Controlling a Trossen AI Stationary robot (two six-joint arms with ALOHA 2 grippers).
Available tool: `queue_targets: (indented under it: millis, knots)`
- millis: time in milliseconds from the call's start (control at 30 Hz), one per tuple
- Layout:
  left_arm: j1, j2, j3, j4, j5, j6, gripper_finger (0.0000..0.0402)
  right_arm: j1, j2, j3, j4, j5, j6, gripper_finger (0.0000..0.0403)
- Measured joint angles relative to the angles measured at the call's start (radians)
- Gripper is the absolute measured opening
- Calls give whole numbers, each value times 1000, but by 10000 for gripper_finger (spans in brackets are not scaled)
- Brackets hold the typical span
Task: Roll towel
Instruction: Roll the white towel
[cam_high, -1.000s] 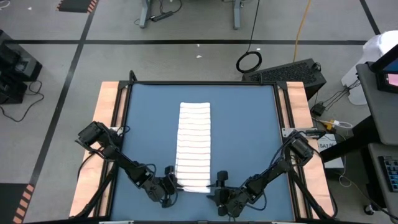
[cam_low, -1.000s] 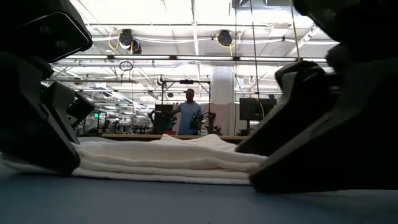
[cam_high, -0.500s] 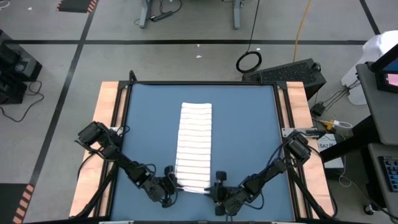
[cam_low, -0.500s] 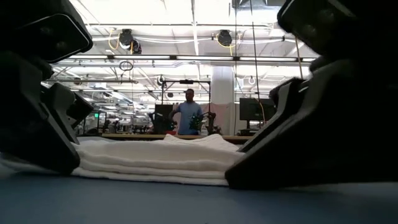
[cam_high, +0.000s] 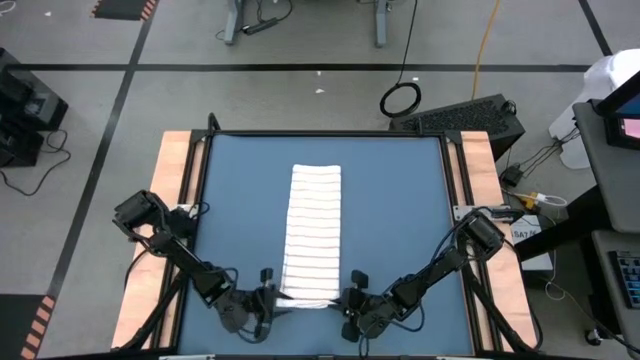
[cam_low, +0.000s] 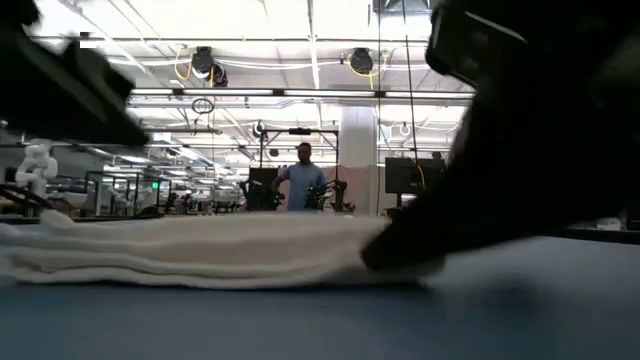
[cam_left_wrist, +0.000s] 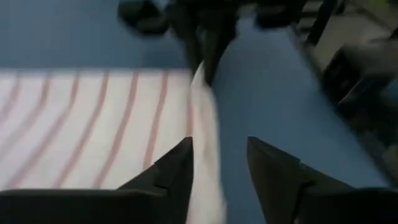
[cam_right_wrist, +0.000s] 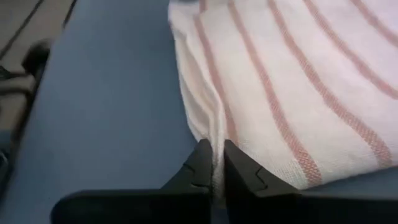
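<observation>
The towel (cam_high: 313, 235) is a white cloth with narrow stripes, folded into a long strip that lies flat down the middle of the blue table (cam_high: 400, 220). Its near end (cam_low: 200, 260) shows as a low stack of layers. My right gripper (cam_right_wrist: 217, 165) is at the near right corner and is shut on it. My left gripper (cam_left_wrist: 217, 165) is open at the near left corner (cam_high: 283, 298), one finger over the cloth and one over the bare table. In the low view it is raised clear of the towel's left end (cam_low: 40, 255). My right gripper pinches the towel's near right corner (cam_right_wrist: 214, 134) between its two fingers, on the folded side edge where several layers meet. The fingers come slanting down from the table's near right side. The corner stays low on the table and the cloth behind it lies slack.
Wooden rails (cam_high: 175, 200) run along the table's left and right sides. Bare blue tabletop lies on both sides of the strip and beyond its far end. A person (cam_low: 303, 185) stands far off in the room behind.
My right gripper has rolled, gone a little toward the towel and shut on its near right corner. My left gripper has opened, let go of the near left corner and risen about straight up off it. The towel has stayed flat.
</observation>
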Motion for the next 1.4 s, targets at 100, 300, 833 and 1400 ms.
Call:
queue_targets:
  millis: [100,300,833,1400]
  knots:
    - [-23,6,0,118,-49,132,180,-22,-34,1,-4,-14,45,6]
    - [-8,67,4,225,-104,243,243,-77,-71,1,-6,-80,132,10]
    - [103,207,78,297,-44,139,334,-108,-75,3,-7,-140,182,10]
    - [139,283,177,45,-13,-26,172,-107,-76,4,-9,-166,183,11]
